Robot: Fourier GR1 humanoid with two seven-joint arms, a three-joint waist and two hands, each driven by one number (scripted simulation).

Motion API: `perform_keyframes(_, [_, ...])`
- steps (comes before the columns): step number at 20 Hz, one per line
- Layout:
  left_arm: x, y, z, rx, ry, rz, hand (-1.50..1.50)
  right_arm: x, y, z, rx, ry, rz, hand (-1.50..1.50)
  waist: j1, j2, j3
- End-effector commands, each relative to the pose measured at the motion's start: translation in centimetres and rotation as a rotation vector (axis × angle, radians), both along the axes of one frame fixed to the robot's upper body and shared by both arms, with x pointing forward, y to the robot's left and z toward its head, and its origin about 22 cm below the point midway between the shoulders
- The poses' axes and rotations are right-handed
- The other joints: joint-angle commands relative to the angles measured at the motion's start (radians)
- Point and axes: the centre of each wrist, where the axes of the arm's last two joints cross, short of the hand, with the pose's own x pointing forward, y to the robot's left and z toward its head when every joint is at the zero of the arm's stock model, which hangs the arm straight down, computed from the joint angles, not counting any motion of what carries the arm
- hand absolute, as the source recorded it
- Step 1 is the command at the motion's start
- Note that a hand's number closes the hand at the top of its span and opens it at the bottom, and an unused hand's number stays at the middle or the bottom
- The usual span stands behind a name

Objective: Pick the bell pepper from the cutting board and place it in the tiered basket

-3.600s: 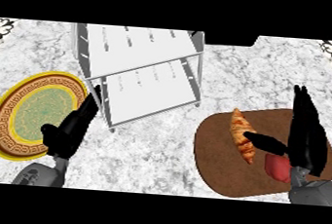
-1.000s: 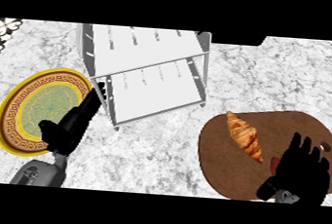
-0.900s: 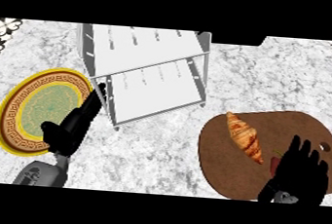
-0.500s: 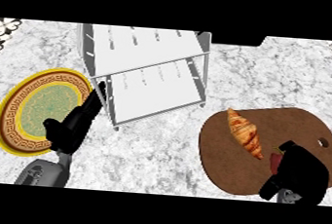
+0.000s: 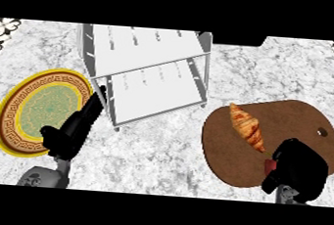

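No writing, label, brand or number can be read anywhere. The plate (image 5: 32, 110) by the left hand (image 5: 70, 134) carries only a key-pattern border, no letters.

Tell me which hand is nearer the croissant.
Right. The right hand sits on the cutting board just below the croissant; the left hand is far across, over the plate.

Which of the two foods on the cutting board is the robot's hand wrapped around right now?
The red bell pepper, mostly hidden under the curled right hand at the cutting board's near edge. The croissant lies apart, untouched, farther up the board.
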Motion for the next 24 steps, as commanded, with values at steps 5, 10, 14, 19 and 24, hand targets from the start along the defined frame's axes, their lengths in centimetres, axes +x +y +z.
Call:
perform_keyframes(5, [0.9, -1.0, 0.5, -0.015, -0.025, -0.053, 0.0, 4.6, -3.1, 3.0, 0.103, 0.054, 0.578, 1.5, 0.062, 0.023, 0.011])
perform_keyframes(10, [0.8, -2.2, 0.7, -0.009, -0.02, -0.072, 0.0, 8.0, -8.4, 7.2, 0.159, -0.047, 0.806, 1.5, 0.068, 0.02, 0.013])
perform_keyframes(14, [1.1, -0.5, 0.3, -0.002, -0.01, -0.043, 0.0, 9.9, -9.5, 8.4, 0.461, -0.206, 0.913, 1.5, 0.054, 0.019, 0.011])
perform_keyframes(19, [1.1, -1.1, 0.4, 0.002, -0.001, -0.038, 0.0, 11.9, -11.2, 13.2, 0.655, -0.408, 1.06, 1.5, 0.037, 0.009, 0.009])
perform_keyframes(24, [2.1, -0.2, 0.6, 0.01, -0.01, -0.023, 0.0, 16.2, -8.1, 19.1, 0.678, -0.414, 1.124, 1.5, 0.029, 0.009, 0.006])
